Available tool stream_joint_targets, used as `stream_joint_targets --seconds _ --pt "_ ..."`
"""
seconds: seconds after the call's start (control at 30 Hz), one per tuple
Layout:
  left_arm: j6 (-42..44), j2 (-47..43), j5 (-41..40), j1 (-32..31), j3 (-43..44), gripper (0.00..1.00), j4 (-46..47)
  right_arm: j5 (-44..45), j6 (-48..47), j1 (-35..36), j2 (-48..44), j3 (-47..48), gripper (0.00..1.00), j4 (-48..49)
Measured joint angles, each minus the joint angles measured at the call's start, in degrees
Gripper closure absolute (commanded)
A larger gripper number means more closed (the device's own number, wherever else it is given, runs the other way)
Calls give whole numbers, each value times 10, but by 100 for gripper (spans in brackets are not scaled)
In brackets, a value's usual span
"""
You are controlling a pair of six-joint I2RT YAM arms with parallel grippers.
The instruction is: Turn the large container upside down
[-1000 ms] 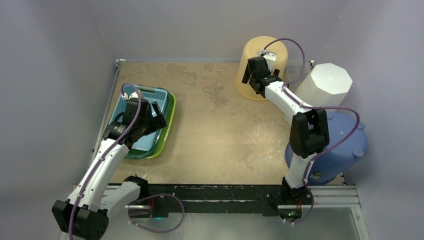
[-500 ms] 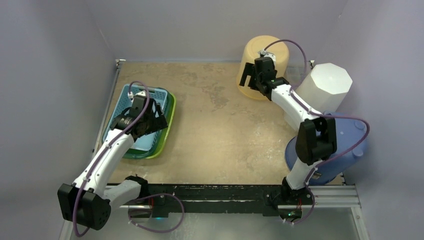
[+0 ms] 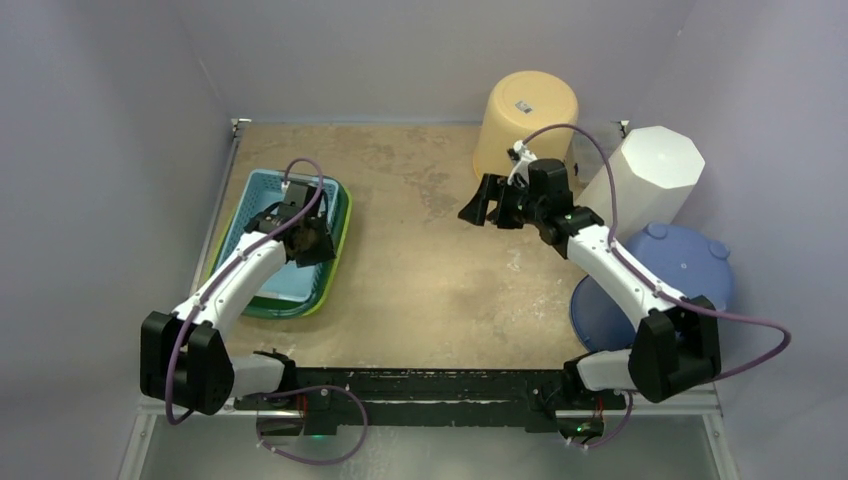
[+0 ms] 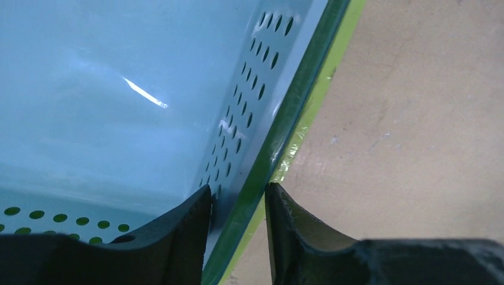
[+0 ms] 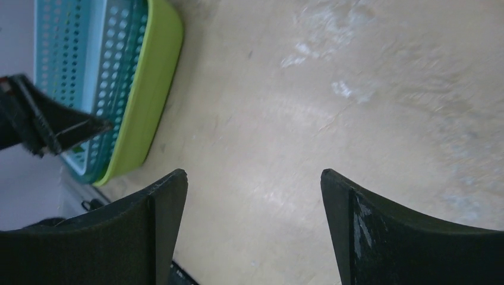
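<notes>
The large container is a nest of perforated baskets [image 3: 258,212], light blue inside dark green inside lime, standing upright at the left of the table. My left gripper [image 3: 312,246] straddles its right long rim. In the left wrist view one finger [image 4: 184,228] is inside against the blue wall [image 4: 119,107] and the other is just outside the green and lime rim [image 4: 297,127], and the left gripper [image 4: 238,193] is still closing on that rim. My right gripper [image 3: 480,211] hovers open over bare table near the middle, nothing between its fingers [image 5: 254,175]. The baskets [image 5: 142,89] show at that view's upper left.
An upturned yellow bucket [image 3: 525,115] stands at the back. A white octagonal bin [image 3: 645,175] and an upturned blue tub [image 3: 690,270] crowd the right side. Purple walls close in the tan table [image 3: 430,290] on three sides.
My left gripper slid onto the baskets' right rim and narrowed around it. My right arm swung away from the yellow bucket toward the table's middle.
</notes>
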Motion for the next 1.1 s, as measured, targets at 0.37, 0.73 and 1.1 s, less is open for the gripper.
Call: stream_joint_targets --seconds 0.37,0.73,1.1 --pt "-36 3 169 -31 -35 76 110 -71 22 22 -67 -92 21 7" --pt "-129 123 210 -206 22 76 225 24 74 22 -107 -94 23 -7" --pt "-158 212 206 -341 109 62 276 134 146 22 -190 -116 22 -18"
